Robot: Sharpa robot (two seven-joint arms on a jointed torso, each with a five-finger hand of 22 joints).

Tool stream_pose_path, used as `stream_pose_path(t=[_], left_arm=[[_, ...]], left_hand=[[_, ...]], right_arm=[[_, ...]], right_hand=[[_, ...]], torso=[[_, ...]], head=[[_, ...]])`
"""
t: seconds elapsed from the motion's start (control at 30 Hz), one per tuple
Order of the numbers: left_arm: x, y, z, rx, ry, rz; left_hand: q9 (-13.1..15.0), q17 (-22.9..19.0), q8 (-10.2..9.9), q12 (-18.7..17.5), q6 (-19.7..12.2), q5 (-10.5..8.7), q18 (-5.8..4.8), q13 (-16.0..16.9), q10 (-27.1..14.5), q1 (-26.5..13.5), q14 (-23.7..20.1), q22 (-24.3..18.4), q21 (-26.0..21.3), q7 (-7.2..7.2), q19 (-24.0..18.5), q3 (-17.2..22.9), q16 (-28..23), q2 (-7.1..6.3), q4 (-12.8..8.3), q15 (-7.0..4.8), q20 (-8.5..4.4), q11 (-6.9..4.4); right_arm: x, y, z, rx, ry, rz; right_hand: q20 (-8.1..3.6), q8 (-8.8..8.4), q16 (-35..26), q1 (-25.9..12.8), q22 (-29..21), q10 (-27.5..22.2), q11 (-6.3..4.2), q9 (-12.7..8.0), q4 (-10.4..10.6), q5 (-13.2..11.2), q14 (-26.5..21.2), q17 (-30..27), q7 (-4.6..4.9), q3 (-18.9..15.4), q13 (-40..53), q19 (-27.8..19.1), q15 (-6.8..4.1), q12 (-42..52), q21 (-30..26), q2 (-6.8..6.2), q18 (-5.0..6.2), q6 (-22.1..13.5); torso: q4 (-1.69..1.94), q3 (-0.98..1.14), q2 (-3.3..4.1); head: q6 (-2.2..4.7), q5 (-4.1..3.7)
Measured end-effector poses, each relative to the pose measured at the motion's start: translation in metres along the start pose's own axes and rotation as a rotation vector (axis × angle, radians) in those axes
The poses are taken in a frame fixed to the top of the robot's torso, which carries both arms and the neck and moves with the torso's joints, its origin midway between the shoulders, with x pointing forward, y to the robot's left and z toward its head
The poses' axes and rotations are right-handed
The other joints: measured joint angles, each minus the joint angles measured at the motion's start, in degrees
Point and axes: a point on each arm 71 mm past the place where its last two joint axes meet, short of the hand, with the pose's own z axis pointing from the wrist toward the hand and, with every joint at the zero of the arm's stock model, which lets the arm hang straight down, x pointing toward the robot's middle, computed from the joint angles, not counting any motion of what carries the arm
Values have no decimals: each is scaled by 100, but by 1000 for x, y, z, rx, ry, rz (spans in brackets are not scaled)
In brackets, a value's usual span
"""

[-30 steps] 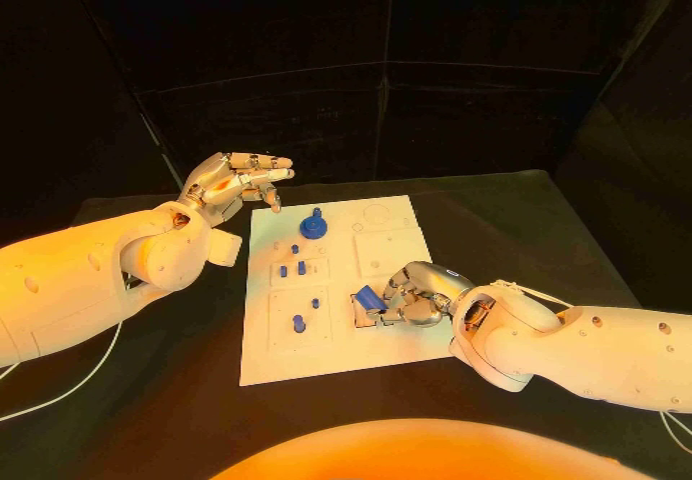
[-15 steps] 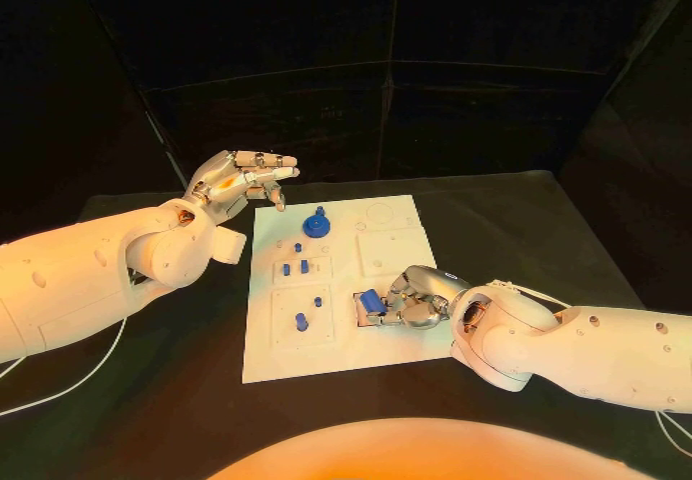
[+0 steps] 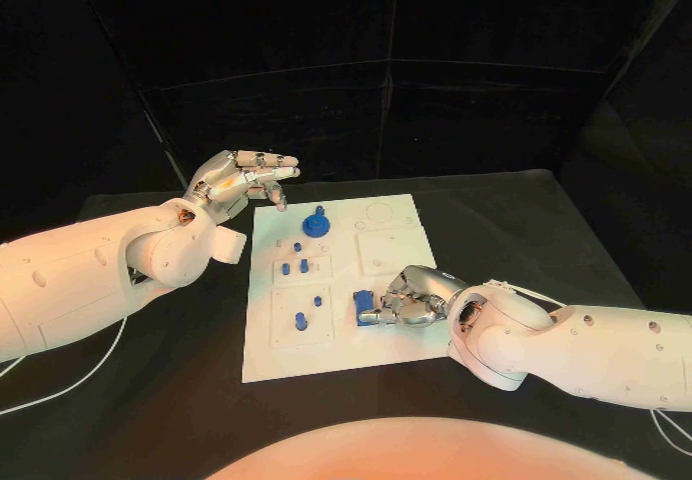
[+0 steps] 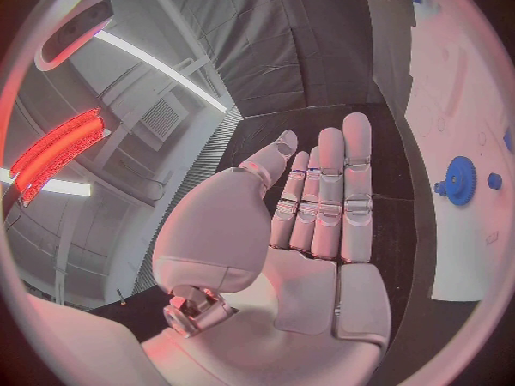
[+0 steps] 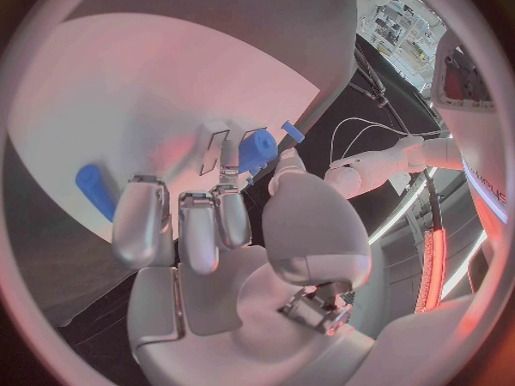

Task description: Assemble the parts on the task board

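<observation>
Right silver many-fingered hand (image 3: 404,300) low over near right part of white rectangular task board (image 3: 404,350), fingers curled, thumb and fingertips closed on small blue block-shaped part (image 3: 365,302). Block touching board surface at a recessed square, just left of the fingertips. Same block in right wrist view (image 5: 257,150), pinched ahead of the fingers (image 5: 198,227); another blue cylindrical peg (image 5: 94,190) lying apart on the board.

Left silver many-fingered hand (image 3: 238,180) raised beyond far left corner of board, fingers extended side by side, holding nothing; left wrist view confirms bare palm (image 4: 312,257).

Blue gear-shaped disc with short stem (image 3: 313,224) on far left part of board, near left hand but not touching; seen again in left wrist view (image 4: 460,180). Small blue pegs (image 3: 294,266) standing in a recessed square at mid-left; two blue pegs (image 3: 300,322) in the square nearer the robot, well left of the held block.

No readable writing or labels on board or parts.

All parts solid blue, matt; board white with shallow square and round recesses.
</observation>
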Motion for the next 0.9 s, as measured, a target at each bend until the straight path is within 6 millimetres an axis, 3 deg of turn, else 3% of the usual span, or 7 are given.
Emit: stream_pose_path(t=[0.4,0.5,0.67,0.8,0.9], left_arm=[[-2,0,-1,-2,-3,1],[-2,0,-1,-3,-3,1],[-2,0,-1,-3,-3,1],[-2,0,-1,-3,-3,1],[-2,0,-2,-3,-3,1]], left_hand=[[0,0,0,0,0,0,0,0,0,0,0,1,0,0,0,0,0,0,0,0,0,0],[0,0,0,0,0,0,0,0,0,0,0,1,0,0,0,0,0,0,0,0,0,0],[0,0,0,0,0,0,0,0,0,0,0,1,0,0,0,0,0,0,0,0,0,0],[0,1,0,0,0,0,0,0,0,0,0,2,0,0,0,0,0,0,0,0,0,0],[0,1,0,0,0,0,0,0,0,0,0,2,0,0,0,0,0,0,0,0,0,0]], right_arm=[[0,2,1,-12,-17,7],[-1,2,1,-14,-20,8],[-1,2,1,-16,-24,6],[-1,2,1,-20,-25,1],[0,2,0,-21,-25,-4]], right_hand=[[0,0,0,-81,0,0,1,14,-8,0,0,-1,0,136,0,0,1,-18,0,-34,0,0],[0,0,0,-60,1,0,1,34,-32,184,0,-1,0,224,0,0,1,-18,0,16,0,0],[0,0,0,761,1,0,1,63,-396,784,-20,-1,0,479,0,0,-19,-18,0,235,0,0],[-40,0,0,1328,1,-8,-31,77,-718,743,-18,-1,-5,743,0,1,-20,-43,0,383,0,-4],[-40,0,0,1540,1,1,-40,77,-876,738,-14,-1,-20,901,9,1,-53,-41,0,525,0,-20]], torso=[[10,-1,1],[10,0,0],[10,1,-1],[10,2,-2],[10,2,-2]], head=[[-18,10],[-17,14],[-11,16],[-15,11],[-21,8]])
